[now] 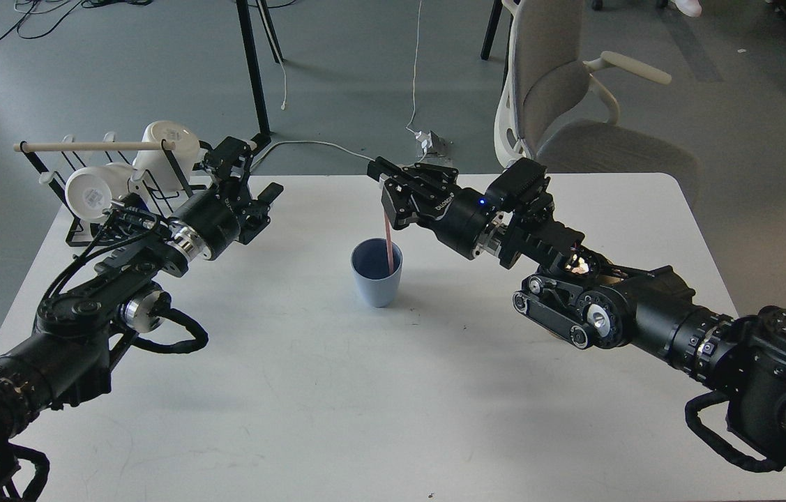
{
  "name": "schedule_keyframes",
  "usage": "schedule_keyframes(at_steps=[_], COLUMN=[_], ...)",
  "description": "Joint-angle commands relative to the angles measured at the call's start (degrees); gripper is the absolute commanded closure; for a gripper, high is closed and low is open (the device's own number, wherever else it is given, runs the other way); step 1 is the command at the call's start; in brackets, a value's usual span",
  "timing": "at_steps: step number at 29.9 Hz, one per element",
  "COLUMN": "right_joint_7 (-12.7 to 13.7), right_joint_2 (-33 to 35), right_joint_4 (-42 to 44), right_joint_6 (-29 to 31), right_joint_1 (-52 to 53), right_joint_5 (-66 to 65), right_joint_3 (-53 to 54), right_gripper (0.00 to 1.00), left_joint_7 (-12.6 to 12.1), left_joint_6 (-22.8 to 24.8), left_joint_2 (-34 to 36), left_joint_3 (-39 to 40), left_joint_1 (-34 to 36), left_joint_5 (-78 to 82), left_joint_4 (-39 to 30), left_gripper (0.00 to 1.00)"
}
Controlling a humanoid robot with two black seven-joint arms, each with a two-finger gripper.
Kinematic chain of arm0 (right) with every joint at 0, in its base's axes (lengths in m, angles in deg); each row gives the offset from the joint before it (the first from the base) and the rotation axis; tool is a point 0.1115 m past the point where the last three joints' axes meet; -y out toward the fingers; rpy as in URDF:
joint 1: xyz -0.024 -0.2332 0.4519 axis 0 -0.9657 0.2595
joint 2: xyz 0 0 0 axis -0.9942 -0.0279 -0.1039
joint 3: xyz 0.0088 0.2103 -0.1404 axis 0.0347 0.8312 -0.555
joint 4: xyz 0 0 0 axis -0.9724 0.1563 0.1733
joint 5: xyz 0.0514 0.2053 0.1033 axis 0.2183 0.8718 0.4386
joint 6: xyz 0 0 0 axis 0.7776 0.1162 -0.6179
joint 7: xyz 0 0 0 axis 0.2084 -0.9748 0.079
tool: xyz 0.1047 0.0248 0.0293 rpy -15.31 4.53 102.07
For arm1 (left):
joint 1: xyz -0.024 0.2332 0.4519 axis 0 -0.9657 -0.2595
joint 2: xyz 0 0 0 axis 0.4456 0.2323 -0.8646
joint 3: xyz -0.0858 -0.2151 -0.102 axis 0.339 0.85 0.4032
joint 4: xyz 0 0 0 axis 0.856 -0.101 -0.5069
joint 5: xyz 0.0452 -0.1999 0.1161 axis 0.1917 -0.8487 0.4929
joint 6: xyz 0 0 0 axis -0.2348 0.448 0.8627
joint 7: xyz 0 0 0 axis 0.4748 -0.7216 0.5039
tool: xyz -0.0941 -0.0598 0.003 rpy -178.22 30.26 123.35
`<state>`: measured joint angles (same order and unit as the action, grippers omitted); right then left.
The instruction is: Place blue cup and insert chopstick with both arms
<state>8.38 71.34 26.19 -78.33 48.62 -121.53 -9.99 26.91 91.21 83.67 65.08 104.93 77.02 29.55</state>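
The blue cup (376, 273) stands upright near the middle of the white table (337, 397). My right gripper (386, 192) is just above and behind the cup, partly open around the pink-red chopstick (388, 244). The stick runs down from the fingers into the cup, and its lower end is inside, near the right wall. Its upper part is hidden in the gripper. My left gripper (251, 178) is open and empty, well to the left of the cup near the rack.
A black wire rack (86, 209) with a pale wooden rod (86, 146) and two white mugs (164, 150) stands at the back left corner. A grey office chair (560, 90) stands behind the table. My right arm covers the right middle of the table.
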Motion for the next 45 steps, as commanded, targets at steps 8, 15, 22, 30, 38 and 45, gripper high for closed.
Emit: schedule_keyframes(at_steps=[8,15,22,30,38,45], right_joint_7=[0.0,0.0,0.0,0.0,0.0,0.0], right_joint_2=[-0.1,0.9,8.8,10.2,10.1,9.7], right_joint_4=[-2.5,-3.2,-14.1,-16.5,-16.9,-17.4], right_joint_6=[0.0,0.0,17.4,40.1,40.4,40.7], right_joint_1=[0.4,0.0,-4.7,-10.1,-10.3,-10.5], right_joint_5=[7.5,30.6,60.7,65.6,65.7,66.3], right_joint_3=[8.7,27.6,28.2,28.6,29.2,34.7], right_gripper=[0.18,0.13,0.02,0.02,0.02,0.02], left_joint_7=[0.0,0.0,0.0,0.0,0.0,0.0], left_joint_6=[0.4,8.9,8.9,8.9,8.9,8.9], left_joint_2=[0.1,3.6,7.7,10.5,10.4,10.2], left_joint_3=[0.3,4.7,5.6,6.4,6.6,8.1], left_joint_1=[0.1,1.3,4.6,6.2,6.2,6.2], left_joint_5=[-0.3,-6.1,-9.6,-13.4,-13.8,-13.8], left_joint_4=[-0.1,-0.2,-0.7,-0.7,-0.7,-0.7], left_gripper=[0.06,0.05,0.05,0.05,0.05,0.05])
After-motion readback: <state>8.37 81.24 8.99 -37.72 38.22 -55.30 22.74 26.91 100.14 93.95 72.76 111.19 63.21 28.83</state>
